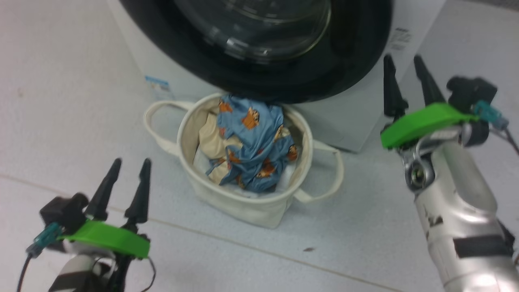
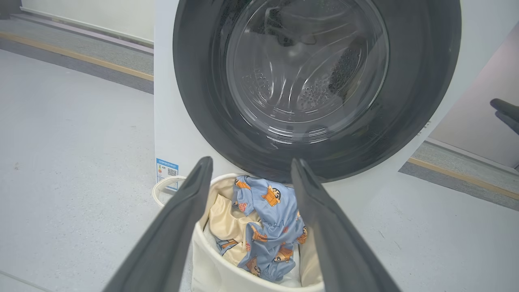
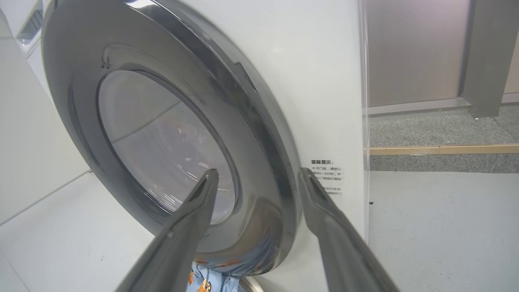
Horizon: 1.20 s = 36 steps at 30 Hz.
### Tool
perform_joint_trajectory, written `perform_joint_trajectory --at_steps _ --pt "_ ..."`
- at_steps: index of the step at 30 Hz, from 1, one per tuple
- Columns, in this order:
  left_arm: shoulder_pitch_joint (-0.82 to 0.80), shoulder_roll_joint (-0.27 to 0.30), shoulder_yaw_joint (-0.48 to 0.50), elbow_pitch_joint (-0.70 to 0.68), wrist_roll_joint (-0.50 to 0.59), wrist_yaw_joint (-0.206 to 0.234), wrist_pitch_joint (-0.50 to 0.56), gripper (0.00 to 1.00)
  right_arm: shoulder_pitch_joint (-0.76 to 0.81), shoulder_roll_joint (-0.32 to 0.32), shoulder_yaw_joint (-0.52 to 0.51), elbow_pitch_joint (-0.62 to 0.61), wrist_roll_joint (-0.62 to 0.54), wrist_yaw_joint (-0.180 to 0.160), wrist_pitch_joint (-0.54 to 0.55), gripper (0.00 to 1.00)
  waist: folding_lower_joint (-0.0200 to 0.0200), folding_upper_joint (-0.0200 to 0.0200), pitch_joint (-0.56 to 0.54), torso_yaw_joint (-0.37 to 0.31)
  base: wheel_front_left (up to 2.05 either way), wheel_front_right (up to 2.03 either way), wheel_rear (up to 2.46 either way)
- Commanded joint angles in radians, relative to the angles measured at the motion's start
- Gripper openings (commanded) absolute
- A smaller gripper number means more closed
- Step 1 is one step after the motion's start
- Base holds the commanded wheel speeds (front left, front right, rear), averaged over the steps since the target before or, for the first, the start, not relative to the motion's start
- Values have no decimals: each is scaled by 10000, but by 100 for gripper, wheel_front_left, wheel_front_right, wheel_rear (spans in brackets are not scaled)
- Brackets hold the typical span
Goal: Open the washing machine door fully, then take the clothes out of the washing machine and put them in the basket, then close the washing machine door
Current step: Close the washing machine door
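Note:
The washing machine door (image 1: 259, 40) (image 2: 308, 81) (image 3: 162, 142), black-rimmed with a glass dome, lies shut against the white washing machine (image 1: 344, 121) (image 2: 166, 121) (image 3: 320, 101). Right in front of it on the floor stands the cream basket (image 1: 243, 202) (image 2: 211, 263). It holds the clothes (image 1: 255, 142) (image 2: 267, 227) (image 3: 202, 282): blue cartoon-print fabric over a cream piece. My left gripper (image 1: 131, 162) (image 2: 251, 162) hangs open to the basket's lower left, empty. My right gripper (image 1: 402, 59) (image 3: 258, 172) is open and empty just off the door's right rim.
The pale floor spreads around the machine. A grey kerb with a yellow strip (image 3: 442, 150) (image 2: 81, 56) runs behind it. A dark post (image 3: 486, 56) stands at the far right. A blue label (image 1: 157, 84) sits low on the machine's front.

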Motion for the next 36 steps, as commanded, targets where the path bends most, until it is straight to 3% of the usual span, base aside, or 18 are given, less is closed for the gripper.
perform_joint_trajectory --at_steps 1,17,24,28,36 --pt "-1 474 578 -271 30 -57 -118 100 218 168 216 -596 71 -4 -93 100 0 0 -720 -519 0 0 0" --pt "1345 1855 1782 -1091 5 -58 -118 100 3234 168 58 -3114 -604 -4 -93 100 0 0 -2247 -2031 0 0 0" --pt "1363 2562 1436 -832 -657 -58 -117 100 3927 168 -327 -3538 -885 -4 -93 100 0 0 -2406 -2495 0 0 0" --pt "1370 2794 1363 -651 -1269 -58 -80 100 4211 168 -397 -3655 -888 -4 -93 100 0 0 -2439 -2738 0 0 0" --pt "1269 2991 1483 -335 -1338 11 -85 100 4532 168 -486 -3652 -1012 -4 -93 100 0 0 -2461 -2936 0 0 0"
